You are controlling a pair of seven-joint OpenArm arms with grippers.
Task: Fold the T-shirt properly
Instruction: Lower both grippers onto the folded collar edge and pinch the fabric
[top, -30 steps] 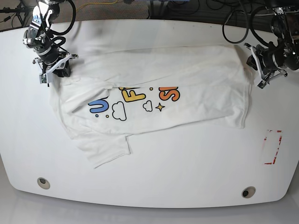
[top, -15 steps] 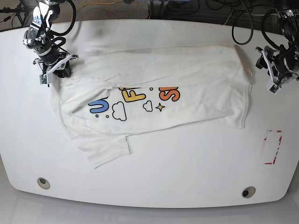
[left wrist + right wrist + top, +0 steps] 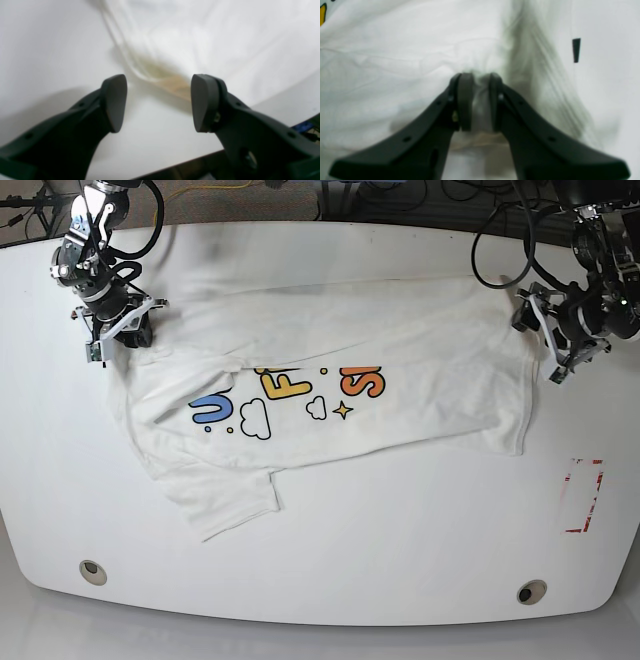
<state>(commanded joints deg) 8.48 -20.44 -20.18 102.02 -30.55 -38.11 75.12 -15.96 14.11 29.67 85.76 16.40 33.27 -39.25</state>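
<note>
The white T-shirt (image 3: 400,360) lies spread on the table with its colourful lettering (image 3: 290,392) facing up; one sleeve sticks out toward the front left. My right gripper (image 3: 122,332), at the shirt's far left corner, is shut on a bunched fold of the T-shirt (image 3: 395,62), pinched between its pads (image 3: 465,100). In that view a small black tag (image 3: 576,50) shows to the right. My left gripper (image 3: 158,103) is open and holds nothing; the T-shirt's edge reaches between its fingers. In the base view my left gripper (image 3: 547,345) sits at the shirt's right edge.
A red-outlined rectangle (image 3: 583,495) is marked on the white table (image 3: 400,520) at the right. Two round holes (image 3: 92,571) (image 3: 531,592) sit near the front edge. Cables hang behind the far edge. The table edge (image 3: 175,165) runs close under my left gripper.
My left arm swung out to the right, away from the shirt, and has come back in to its right edge. The right gripper stays shut at the left corner.
</note>
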